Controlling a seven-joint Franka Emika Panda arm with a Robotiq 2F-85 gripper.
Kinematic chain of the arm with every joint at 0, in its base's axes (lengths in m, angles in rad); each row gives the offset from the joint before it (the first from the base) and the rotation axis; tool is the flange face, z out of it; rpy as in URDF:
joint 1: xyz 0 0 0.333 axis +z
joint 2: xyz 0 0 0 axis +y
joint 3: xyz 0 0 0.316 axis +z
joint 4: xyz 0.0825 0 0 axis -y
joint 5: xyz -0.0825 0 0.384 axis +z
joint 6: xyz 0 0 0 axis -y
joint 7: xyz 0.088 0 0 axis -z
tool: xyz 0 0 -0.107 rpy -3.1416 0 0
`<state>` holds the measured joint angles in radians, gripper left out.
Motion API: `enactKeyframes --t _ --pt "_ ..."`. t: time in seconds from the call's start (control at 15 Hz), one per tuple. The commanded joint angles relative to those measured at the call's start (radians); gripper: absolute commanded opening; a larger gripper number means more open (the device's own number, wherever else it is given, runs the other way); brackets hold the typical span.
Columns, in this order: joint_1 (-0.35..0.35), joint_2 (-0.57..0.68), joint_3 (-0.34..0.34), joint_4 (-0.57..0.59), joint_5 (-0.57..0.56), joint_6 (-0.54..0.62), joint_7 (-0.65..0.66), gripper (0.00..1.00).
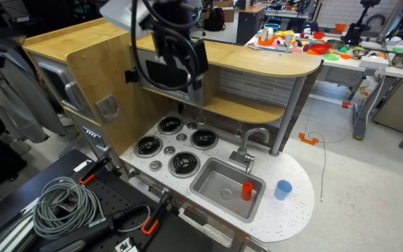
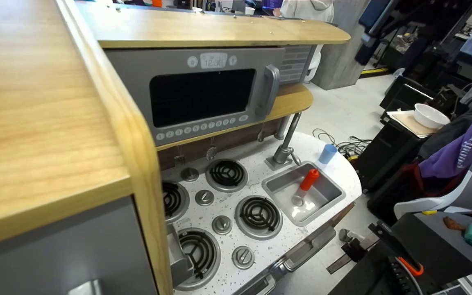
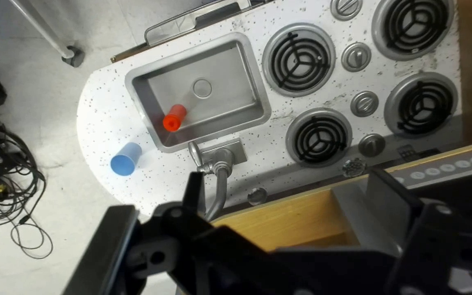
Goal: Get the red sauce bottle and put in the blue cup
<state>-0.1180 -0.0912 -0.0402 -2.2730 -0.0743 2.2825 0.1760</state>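
Looking through the wrist view, I have the tool (image 3: 273,200) spread wide, as far as its dark, blurry outline lets me judge. On the white desk (image 3: 96,102), the blue cup (image 3: 126,159) stands just beside the sink (image 3: 228,78); the red sauce bottle (image 3: 175,116) stands in that sink (toward the cup's end).

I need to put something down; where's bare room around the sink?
Bare counter runs from the blue cup to the front edge, and between cup and faucet. In the sink, the side toward the burners is free; the red sauce bottle stands at the cup end. Crowded: burners and knobs.
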Motion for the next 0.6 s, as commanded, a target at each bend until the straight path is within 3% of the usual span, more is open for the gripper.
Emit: enactKeyframes --t 0.0,0.53 --pt "-0.010 0.167 -0.038 0.074 -0.035 0.075 0.007 1.00" --pt "-0.009 0.414 -0.117 0.178 -0.069 0.081 -0.009 1.00"
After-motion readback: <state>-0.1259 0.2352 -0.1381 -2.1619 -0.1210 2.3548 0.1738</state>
